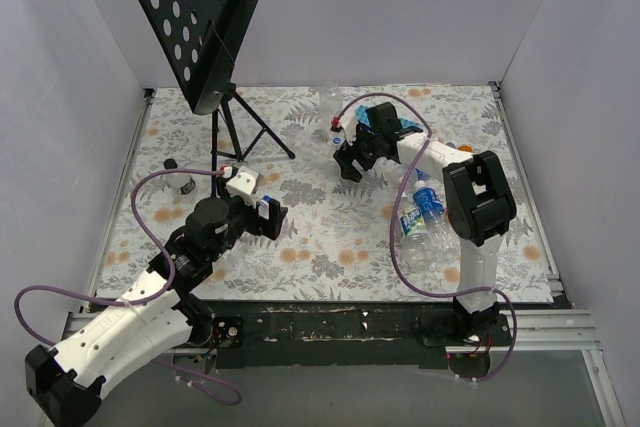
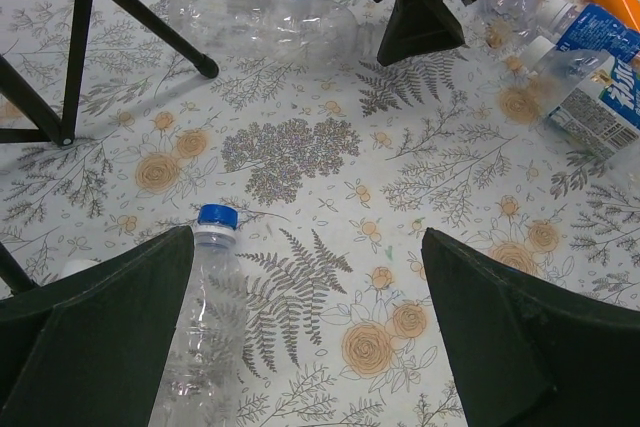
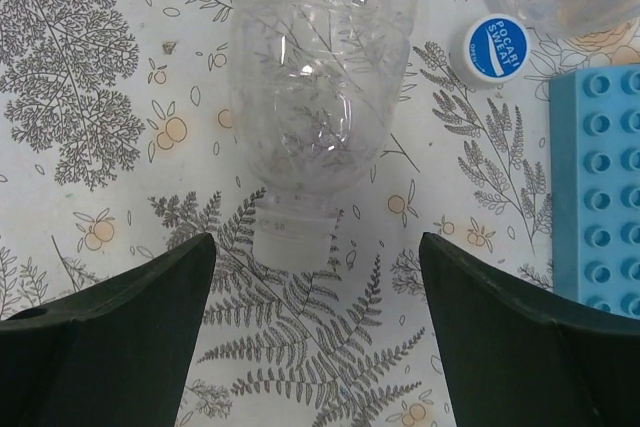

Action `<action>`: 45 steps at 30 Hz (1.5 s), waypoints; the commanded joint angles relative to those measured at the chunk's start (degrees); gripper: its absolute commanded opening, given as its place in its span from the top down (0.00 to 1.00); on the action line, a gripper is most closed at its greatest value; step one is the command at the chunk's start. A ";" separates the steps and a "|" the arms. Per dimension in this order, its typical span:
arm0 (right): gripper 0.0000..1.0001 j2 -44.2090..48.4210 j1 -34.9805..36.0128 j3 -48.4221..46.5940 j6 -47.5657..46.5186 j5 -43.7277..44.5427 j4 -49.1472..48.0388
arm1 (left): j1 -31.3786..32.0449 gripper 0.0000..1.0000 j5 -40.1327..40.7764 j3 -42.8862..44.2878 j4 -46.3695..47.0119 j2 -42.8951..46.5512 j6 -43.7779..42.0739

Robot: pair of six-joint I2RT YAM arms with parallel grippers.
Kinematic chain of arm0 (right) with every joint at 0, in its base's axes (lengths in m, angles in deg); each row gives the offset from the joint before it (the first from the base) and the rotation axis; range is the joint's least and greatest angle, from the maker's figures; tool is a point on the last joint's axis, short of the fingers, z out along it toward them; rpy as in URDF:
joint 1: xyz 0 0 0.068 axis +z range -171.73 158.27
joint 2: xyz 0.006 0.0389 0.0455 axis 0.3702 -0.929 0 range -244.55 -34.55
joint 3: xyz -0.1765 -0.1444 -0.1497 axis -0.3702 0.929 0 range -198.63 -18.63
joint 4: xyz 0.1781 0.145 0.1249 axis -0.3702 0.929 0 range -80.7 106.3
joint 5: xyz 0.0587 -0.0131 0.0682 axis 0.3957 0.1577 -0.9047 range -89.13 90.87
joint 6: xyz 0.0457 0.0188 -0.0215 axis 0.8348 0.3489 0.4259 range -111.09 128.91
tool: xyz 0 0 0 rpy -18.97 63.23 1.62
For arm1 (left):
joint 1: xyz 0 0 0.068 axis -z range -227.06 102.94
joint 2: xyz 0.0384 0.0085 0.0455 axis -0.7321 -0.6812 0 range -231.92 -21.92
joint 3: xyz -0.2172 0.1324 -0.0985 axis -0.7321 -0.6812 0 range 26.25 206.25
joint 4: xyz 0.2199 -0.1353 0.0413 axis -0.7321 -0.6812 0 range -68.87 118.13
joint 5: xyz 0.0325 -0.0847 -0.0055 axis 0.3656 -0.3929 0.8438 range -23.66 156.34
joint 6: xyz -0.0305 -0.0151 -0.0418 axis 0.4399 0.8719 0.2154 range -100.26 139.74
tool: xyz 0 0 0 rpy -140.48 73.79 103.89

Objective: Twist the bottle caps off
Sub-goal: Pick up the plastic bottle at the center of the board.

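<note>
Clear plastic forms the bottle [image 3: 320,77] laid on the counter [image 3: 100,97], its white cap [image 3: 290,242] framed between the right end effector's [image 3: 316,247] spread, empty jaws. With the body unheld, it could be spun rather than unscrewed. The left end effector [image 2: 306,234] is open beside a blue-capped bottle [image 2: 200,327].

Below my right wrist a clear crinkled bottle [image 3: 320,77] lies on its side, white cap [image 3: 293,239] on, neck toward me. A loose blue cap [image 3: 497,48] rests flat just beside it. Below my left wrist a second clear bottle [image 2: 200,327] lies flat, its blue cap [image 2: 217,215] on.
</note>
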 commanded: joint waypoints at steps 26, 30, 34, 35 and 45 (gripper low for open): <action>0.76 -5.47 1.56 -6.68 3.97 -1.29 0.37 | -1.12 0.02 0.51 -0.59 1.17 0.88 -1.13; 0.87 -3.10 1.47 -5.36 4.50 -1.73 -0.33 | -1.21 0.02 0.34 -0.59 1.08 1.06 -1.13; 0.95 0.32 1.56 -3.17 5.20 -2.26 -1.30 | -1.21 0.02 0.34 -0.68 0.99 1.41 -1.13; 0.96 1.38 1.56 -2.73 5.37 -2.43 -1.65 | -1.30 0.02 0.34 -0.59 0.99 1.50 -1.13; 0.99 9.38 1.55 1.66 2.31 -3.57 5.45 | -1.56 0.02 -1.77 -0.50 1.08 3.43 -0.52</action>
